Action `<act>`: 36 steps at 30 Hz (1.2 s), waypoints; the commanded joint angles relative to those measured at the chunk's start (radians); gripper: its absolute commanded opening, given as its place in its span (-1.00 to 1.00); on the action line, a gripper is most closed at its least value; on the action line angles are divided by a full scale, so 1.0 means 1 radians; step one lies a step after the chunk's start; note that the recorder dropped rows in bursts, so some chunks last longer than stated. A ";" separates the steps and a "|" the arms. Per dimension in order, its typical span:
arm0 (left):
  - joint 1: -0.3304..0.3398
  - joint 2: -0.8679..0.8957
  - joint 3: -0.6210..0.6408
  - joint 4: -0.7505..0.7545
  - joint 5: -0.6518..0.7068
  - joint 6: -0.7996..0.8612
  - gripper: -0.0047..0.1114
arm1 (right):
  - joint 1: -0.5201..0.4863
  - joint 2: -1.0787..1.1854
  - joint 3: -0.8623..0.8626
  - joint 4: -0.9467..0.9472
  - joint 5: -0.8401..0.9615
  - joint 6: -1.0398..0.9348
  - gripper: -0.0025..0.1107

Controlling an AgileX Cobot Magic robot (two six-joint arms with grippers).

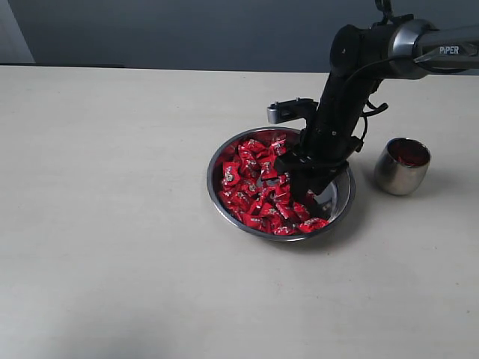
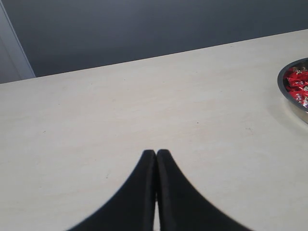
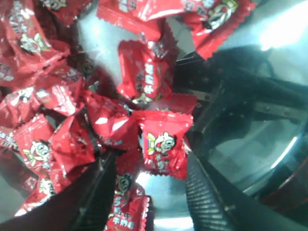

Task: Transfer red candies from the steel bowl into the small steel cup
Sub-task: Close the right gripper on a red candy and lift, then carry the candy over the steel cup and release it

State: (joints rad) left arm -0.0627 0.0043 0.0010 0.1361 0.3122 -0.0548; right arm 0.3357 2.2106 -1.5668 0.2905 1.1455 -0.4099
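Pale cream tabletop with a dull grey-blue wall behind it, pretty plain setup. Sitting a bit right of the middle is the steel bowl, loaded with red candies, mostly heaped on its left side, with some bare shiny metal showing on the right. The right arm comes in from the upper right and dips straight down, so the right gripper is down inside the bowl among the sweets. From its wrist cam the two black fingers are spread apart, and one candy with a little cartoon face on the wrapper lies between them. It looks to be right up against one finger, with a gap to the other, so nothing's pinched. The small steel cup stands upright on the table to the right of the bowl, near it but not touching, and there's something red showing inside. The left gripper hangs over bare table with its tips pressed together and holding nothing, with the bowl's rim just peeking in at the edge of its view.
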 commanded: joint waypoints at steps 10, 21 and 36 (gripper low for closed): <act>-0.010 -0.004 -0.001 0.000 -0.004 -0.006 -0.91 | 0.002 0.033 -0.006 0.010 -0.048 -0.009 -0.22; -0.010 -0.004 -0.001 0.000 -0.004 -0.006 -0.91 | 0.002 0.037 -0.034 0.001 -0.027 -0.009 -0.81; -0.010 -0.004 -0.001 0.000 -0.004 -0.006 -0.91 | 0.002 -0.135 -0.034 -0.140 -0.035 0.027 -0.97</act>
State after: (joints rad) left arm -0.0627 0.0043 0.0010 0.1361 0.3122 -0.0548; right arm 0.3357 2.1286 -1.5949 0.2038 1.1098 -0.4031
